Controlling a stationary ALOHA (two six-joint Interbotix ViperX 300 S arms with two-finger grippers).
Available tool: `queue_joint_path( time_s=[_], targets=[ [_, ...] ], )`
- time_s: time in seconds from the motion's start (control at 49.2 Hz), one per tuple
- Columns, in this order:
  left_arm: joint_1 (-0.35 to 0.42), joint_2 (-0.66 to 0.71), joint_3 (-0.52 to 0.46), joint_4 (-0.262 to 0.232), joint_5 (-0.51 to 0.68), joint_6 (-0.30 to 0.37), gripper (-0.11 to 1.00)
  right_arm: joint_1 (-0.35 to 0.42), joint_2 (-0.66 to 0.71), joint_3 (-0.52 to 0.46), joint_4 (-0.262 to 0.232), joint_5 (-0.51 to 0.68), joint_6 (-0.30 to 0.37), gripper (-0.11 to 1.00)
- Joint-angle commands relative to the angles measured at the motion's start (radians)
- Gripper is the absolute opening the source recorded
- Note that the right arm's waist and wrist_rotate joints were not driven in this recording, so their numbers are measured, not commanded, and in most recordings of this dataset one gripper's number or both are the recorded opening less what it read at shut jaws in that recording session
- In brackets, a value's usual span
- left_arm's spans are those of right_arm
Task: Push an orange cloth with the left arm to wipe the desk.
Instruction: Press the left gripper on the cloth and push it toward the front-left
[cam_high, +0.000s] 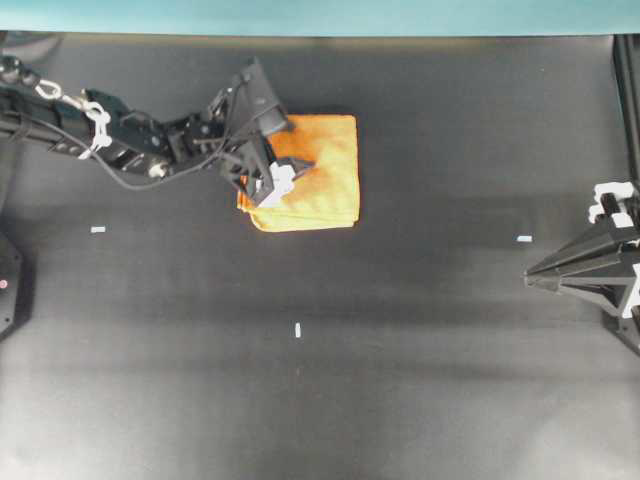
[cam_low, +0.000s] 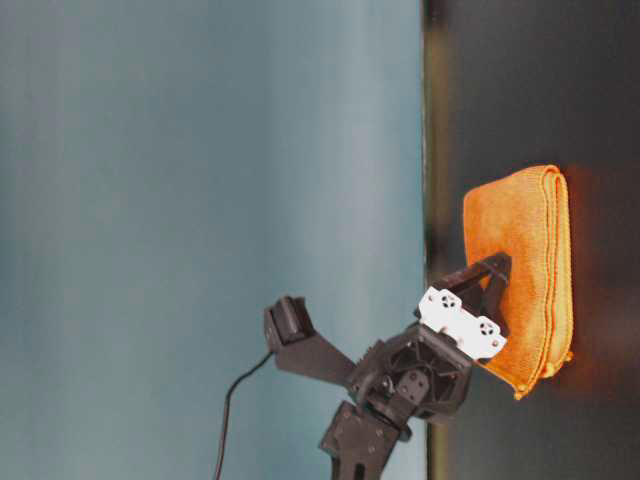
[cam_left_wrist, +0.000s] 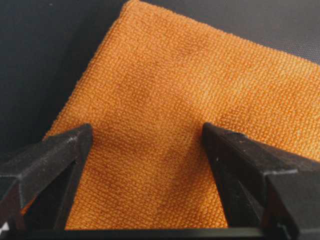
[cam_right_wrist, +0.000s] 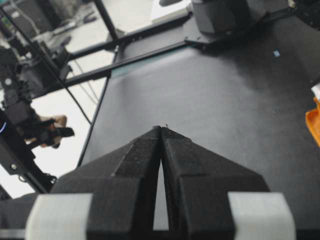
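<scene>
Your orange cloth lies folded, roughly square, on the desk, in the upper middle of the overhead view, a little short of the teal strip along the far edge. Layered edges show along its near side.

Your left arm reaches in from the left edge, cables looping beneath it. Left gripper sits over the cloth's left part. Jaws released, spread wide: in the left wrist view you see 2 black fingers well apart with bare orange weave between them, nothing clasped. Tips point down onto the cloth; whether they press the fabric or stop just above it, you cannot tell. In the table-level view, turned on its side, the gripper stands against the cloth's flat face, white patch behind the fingers.

Your right gripper rests at the right edge of the overhead view, well apart from the cloth. Jaws clenched: the right wrist view shows both fingers meeting at the tips, holding nothing. A sliver of orange shows at that view's right edge.

3 small white tape marks dot the desk
</scene>
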Motion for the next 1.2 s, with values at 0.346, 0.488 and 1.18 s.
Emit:
queue_joint_path(
  time_s=[0.346,0.488,1.18],
  targets=[
    [-0.114,-0.124,0.152,0.005,-0.071,0.005,0.86,0.000,0.002,0.011,0.002,-0.009,0.000,0.00],
    [-0.183,-0.170,0.213,0.005,-0.072,0.000,0.86,0.000,-0.002,0.011,0.000,-0.009,0.000,0.00],
    [-0.643,-0.206,0.314,0.005,-0.087,-0.083,0.86,-0.002,-0.037,0.014,0.000,-0.003,0.000,0.00]
  ],
)
